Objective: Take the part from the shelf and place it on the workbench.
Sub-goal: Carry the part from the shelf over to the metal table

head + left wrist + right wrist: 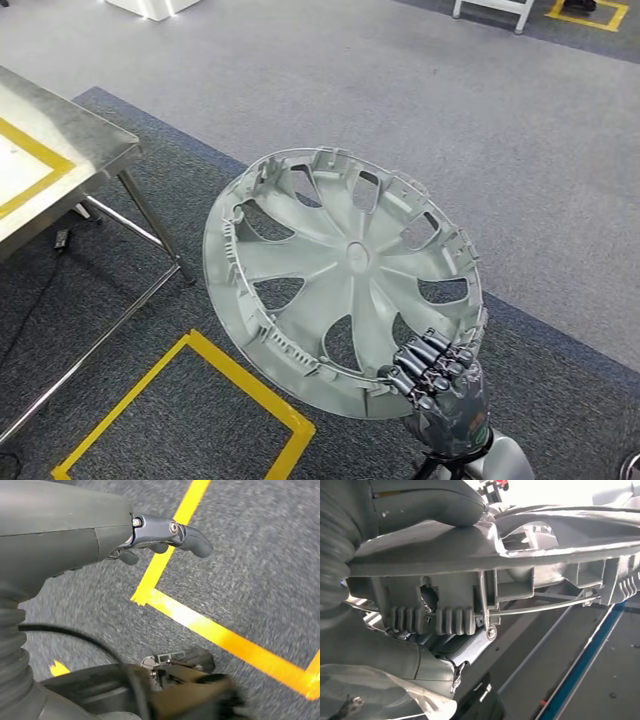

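Above the grey carpet [423, 90], the right hand [441, 390] grips a silver wheel cover [343, 275] by its near rim, dark fingers [430, 362] curled over the edge. The cover hangs tilted in the air, its ribbed inner side and spoke openings facing up toward the head camera. From the right wrist camera, the thick grey thumb [429, 502] presses on one face of the rim [531, 540] while the clips and wire ring of the cover run along the other. To the left stands the steel workbench [72, 135], its top marked with yellow tape, well apart from the cover. A yellow taped rectangle [226, 370] lies on the floor below the cover. The left hand [151, 540] hangs over the carpet and another yellow tape line [211, 625], its fingers apart and holding nothing.
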You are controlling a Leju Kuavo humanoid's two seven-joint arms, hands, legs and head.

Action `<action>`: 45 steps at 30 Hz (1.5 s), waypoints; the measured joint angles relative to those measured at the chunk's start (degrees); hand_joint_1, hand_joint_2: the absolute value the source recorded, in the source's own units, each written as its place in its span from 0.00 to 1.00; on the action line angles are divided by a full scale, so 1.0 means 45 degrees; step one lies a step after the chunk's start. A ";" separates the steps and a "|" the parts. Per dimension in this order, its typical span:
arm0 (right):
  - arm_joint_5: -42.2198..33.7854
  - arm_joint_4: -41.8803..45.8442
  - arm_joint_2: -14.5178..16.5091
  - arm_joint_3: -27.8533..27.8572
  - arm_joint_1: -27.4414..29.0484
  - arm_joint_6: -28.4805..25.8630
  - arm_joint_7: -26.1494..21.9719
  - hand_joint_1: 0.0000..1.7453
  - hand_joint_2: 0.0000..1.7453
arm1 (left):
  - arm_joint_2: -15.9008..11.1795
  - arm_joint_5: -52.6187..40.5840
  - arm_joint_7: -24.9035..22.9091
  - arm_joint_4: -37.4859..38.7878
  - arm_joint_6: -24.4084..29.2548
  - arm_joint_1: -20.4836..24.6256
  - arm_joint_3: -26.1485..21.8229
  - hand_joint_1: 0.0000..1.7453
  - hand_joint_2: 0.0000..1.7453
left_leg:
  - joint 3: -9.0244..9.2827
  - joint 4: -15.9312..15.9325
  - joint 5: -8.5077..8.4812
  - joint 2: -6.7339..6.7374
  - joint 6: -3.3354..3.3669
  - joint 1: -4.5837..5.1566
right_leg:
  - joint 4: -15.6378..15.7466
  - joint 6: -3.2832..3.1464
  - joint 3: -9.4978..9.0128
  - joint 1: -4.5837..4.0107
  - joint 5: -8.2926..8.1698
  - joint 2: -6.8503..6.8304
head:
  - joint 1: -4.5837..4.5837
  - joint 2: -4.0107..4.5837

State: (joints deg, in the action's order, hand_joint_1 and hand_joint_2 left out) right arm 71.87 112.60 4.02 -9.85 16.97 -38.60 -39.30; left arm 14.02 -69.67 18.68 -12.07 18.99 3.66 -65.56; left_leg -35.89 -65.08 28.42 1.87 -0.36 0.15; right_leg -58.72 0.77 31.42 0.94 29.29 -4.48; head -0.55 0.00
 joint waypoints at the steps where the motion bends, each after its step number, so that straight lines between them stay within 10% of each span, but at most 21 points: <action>1: -0.0055 0.0049 0.0005 0.0022 0.0032 0.0000 -0.0001 1.00 1.00 | -0.0012 0.0145 0.0018 0.0000 0.0037 0.0040 -0.0055 0.00 1.00 | 0.0350 0.0714 -0.0225 0.0319 0.0077 0.0067 | -0.0006 0.0044 -0.0040 -0.0031 0.0037 -0.0119 | 0.0000 0.0000; 3: -0.0276 0.0075 0.0004 0.0018 0.0004 0.0000 -0.0008 1.00 1.00 | -0.0062 0.0317 0.0144 0.0000 0.0107 0.0125 -0.0150 0.00 1.00 | 0.0555 0.1276 -0.0253 0.0662 0.0200 0.0197 | 0.0004 0.0146 -0.0082 -0.0090 0.0081 -0.0365 | -0.0016 0.0000; 5: -0.0585 0.0071 -0.0001 -0.0056 -0.0112 0.0000 -0.0016 1.00 1.00 | -0.0130 0.0443 0.0362 0.0000 0.0170 0.0165 -0.0243 0.00 1.00 | 0.0533 0.1372 -0.0306 0.0381 0.0327 0.0173 | 0.0025 0.0269 -0.0110 -0.0078 0.0134 -0.0530 | -0.0022 0.0000; 9: -0.0894 0.0041 -0.0022 -0.0168 -0.0230 0.0000 -0.0038 1.00 1.00 | -0.0199 0.0547 0.0528 0.0000 0.0306 0.0278 -0.0361 0.00 1.00 | 0.0595 0.1515 -0.0430 -0.0246 0.0594 0.0048 | -0.1800 0.0466 0.0739 0.0013 0.1175 0.0720 | -0.0114 0.0000; 12: -0.0986 -0.0031 -0.0032 -0.0201 -0.0234 0.0000 -0.0038 1.00 1.00 | -0.0194 0.0519 0.0442 0.0000 0.0341 0.0286 -0.0402 0.00 1.00 | 0.0593 0.1499 -0.0433 -0.0786 0.0629 0.0049 | -0.3541 0.0516 0.1756 0.0019 0.1567 0.0951 | -0.0142 0.0000; 16: -0.1085 -0.0078 -0.0033 -0.0231 -0.0234 0.0000 -0.0039 1.00 1.00 | -0.0163 0.0449 0.0118 0.0000 0.0389 0.0283 -0.0452 0.00 1.00 | 0.0582 0.1380 -0.0373 -0.1535 0.0515 0.0018 | -0.0895 0.0499 0.0694 0.0136 -0.0038 0.1633 | -0.0143 0.0000; 20: -0.1241 -0.0148 -0.0033 -0.0289 -0.0246 0.0000 -0.0039 1.00 1.00 | -0.0079 0.0318 -0.0529 0.0000 0.0462 0.0184 -0.0469 0.00 1.00 | 0.0385 0.1293 -0.0410 -0.2013 0.0221 -0.0041 | -0.0075 0.0322 0.0242 0.0125 -0.0124 0.1784 | -0.0125 0.0000; 24: -0.1278 -0.0187 -0.0033 -0.0319 -0.0248 0.0000 -0.0038 1.00 1.00 | -0.0017 0.0280 -0.0693 0.0000 0.0469 0.0147 -0.0480 0.00 1.00 | -0.0372 -0.0368 0.0521 -0.0849 -0.0015 -0.0008 | 0.0035 0.0059 0.0079 0.0118 -0.0094 0.1099 | 0.0018 0.0000; 27: -0.1297 -0.0219 -0.0033 -0.0323 -0.0251 0.0000 -0.0038 1.00 1.00 | -0.0006 0.0280 -0.0720 0.0000 0.0468 0.0150 -0.0481 0.00 1.00 | -0.1307 -0.2294 0.1144 -0.0588 -0.0093 -0.0080 | 0.0034 -0.0007 0.0005 0.0075 -0.0004 0.0546 | 0.0035 0.0000; 31: -0.1320 -0.0239 -0.0033 -0.0335 -0.0260 0.0000 -0.0040 1.00 1.00 | -0.0005 0.0264 -0.0772 0.0000 0.0464 0.0136 -0.0488 0.00 1.00 | -0.0078 0.0255 -0.0304 0.0066 0.0047 0.0005 | 0.0026 0.0091 -0.0220 0.0031 0.0176 -0.0057 | 0.0044 0.0000; 33: -0.1335 -0.0245 -0.0033 -0.0336 -0.0274 0.0000 -0.0043 1.00 1.00 | 0.0002 0.0245 -0.0860 0.0000 0.0457 0.0163 -0.0488 0.00 1.00 | 0.0313 0.1124 -0.0452 0.0475 0.0183 0.0122 | 0.0030 0.0218 -0.0291 -0.0039 0.0261 -0.0302 | 0.0021 0.0000; 37: -0.1417 -0.0250 -0.0040 -0.0385 -0.0343 0.0000 -0.0041 1.00 1.00 | 0.0010 0.0267 -0.0622 0.0000 0.0423 0.0096 -0.0501 0.00 1.00 | 0.0343 0.1316 -0.0455 0.0026 0.0465 0.0086 | -0.0125 0.0487 -0.0308 -0.0032 0.0526 -0.0188 | -0.0055 0.0000; 40: -0.1528 -0.0250 -0.0061 -0.0456 -0.0446 0.0000 -0.0039 1.00 1.00 | 0.0014 0.0279 -0.0162 0.0000 0.0327 0.0173 -0.0503 0.00 1.00 | 0.0354 0.1371 -0.0500 -0.0409 0.0632 0.0015 | -0.2152 0.0591 0.0735 0.0031 0.1517 0.0812 | -0.0155 0.0000; 42: -0.1501 -0.0250 -0.0100 -0.0486 -0.0508 0.0000 -0.0041 1.00 1.00 | 0.0003 0.0250 0.0053 0.0000 0.0309 0.0198 -0.0503 0.00 1.00 | 0.0364 0.1369 -0.0494 -0.0750 0.0656 0.0024 | -0.3465 0.0609 0.1524 0.0028 0.1816 0.0944 | -0.0170 0.0000; 45: -0.1477 -0.0249 -0.0136 -0.0508 -0.0531 0.0000 -0.0034 1.00 1.00 | -0.0016 0.0173 0.0395 0.0000 0.0483 0.0196 -0.0502 0.00 1.00 | 0.0427 0.1362 -0.0482 -0.1304 0.0641 0.0020 | -0.2157 0.0551 0.1168 0.0046 0.0590 0.1174 | -0.0169 0.0000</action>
State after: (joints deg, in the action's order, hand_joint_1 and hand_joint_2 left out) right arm 65.22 111.48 3.40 -12.13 14.58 -38.60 -39.46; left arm 13.95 -68.89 20.45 -12.07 21.16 4.55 -67.82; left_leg -33.97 -58.96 26.25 -4.00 2.52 0.24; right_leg -68.42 3.25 36.67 1.14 31.94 0.81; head -1.31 0.00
